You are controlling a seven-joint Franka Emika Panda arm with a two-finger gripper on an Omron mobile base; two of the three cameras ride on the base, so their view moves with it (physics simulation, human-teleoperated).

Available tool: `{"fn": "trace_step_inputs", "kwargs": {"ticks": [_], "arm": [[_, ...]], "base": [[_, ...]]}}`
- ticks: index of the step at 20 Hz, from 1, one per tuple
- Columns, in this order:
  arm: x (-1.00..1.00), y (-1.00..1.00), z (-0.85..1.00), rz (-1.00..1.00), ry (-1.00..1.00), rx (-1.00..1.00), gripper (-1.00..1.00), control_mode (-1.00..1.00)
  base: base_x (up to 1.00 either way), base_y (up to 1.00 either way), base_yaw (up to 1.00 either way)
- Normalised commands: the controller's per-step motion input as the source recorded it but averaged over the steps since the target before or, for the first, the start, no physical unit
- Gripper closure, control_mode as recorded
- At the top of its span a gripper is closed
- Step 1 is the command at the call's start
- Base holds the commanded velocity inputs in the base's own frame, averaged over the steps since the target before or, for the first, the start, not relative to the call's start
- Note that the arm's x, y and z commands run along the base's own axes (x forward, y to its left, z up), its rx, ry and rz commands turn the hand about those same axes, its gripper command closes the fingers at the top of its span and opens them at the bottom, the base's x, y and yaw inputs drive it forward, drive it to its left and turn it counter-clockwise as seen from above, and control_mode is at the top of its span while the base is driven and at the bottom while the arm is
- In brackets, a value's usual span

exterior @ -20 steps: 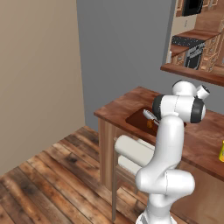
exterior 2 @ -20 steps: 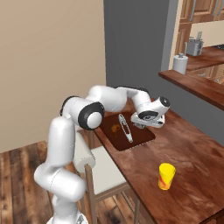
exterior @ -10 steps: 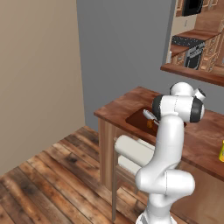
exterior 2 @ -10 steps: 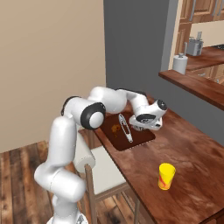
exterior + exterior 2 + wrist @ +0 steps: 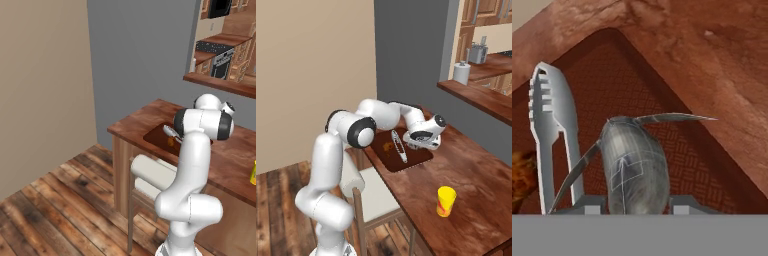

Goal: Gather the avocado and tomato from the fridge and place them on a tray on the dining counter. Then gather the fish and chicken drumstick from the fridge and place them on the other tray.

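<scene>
Fish [image 5: 632,167] gripped in jaws over tray [image 5: 712,165], tail cut off, drumstick [image 5: 521,175] half-hidden.

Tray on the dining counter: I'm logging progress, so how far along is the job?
Done, it seems: an orange-brown piece, probably the drumstick, lies on the tray beside the tongs. In hand: the tool grips the grey fish over that tray. Left: setting the fish down and letting go. These views cannot settle the avocado and tomato.
</scene>
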Motion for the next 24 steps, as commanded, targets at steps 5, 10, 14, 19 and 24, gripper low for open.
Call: {"fn": "trace_step_inputs", "kwargs": {"ticks": [5, 10, 14, 19, 24], "arm": [[0.00, 0.51, -0.16, -0.17, 0.00, 0.00, 1.00, -1.00], [0.04, 0.40, -0.23, -0.14, 0.00, 0.00, -1.00, -1.00], [-0.06, 0.72, -0.02, -0.17, 0.00, 0.00, -1.00, -1.00], [0.00, 0.24, 0.06, -0.12, 0.00, 0.00, -1.00, -1.00], [0.00, -0.34, 0.29, 0.00, 0.00, 0.12, -1.00, -1.00]], "base": [[0.00, 0.00, 0.00], [0.00, 0.00, 0.00], [0.00, 0.00, 0.00], [0.00, 0.00, 0.00], [0.00, 0.00, 0.00]]}}
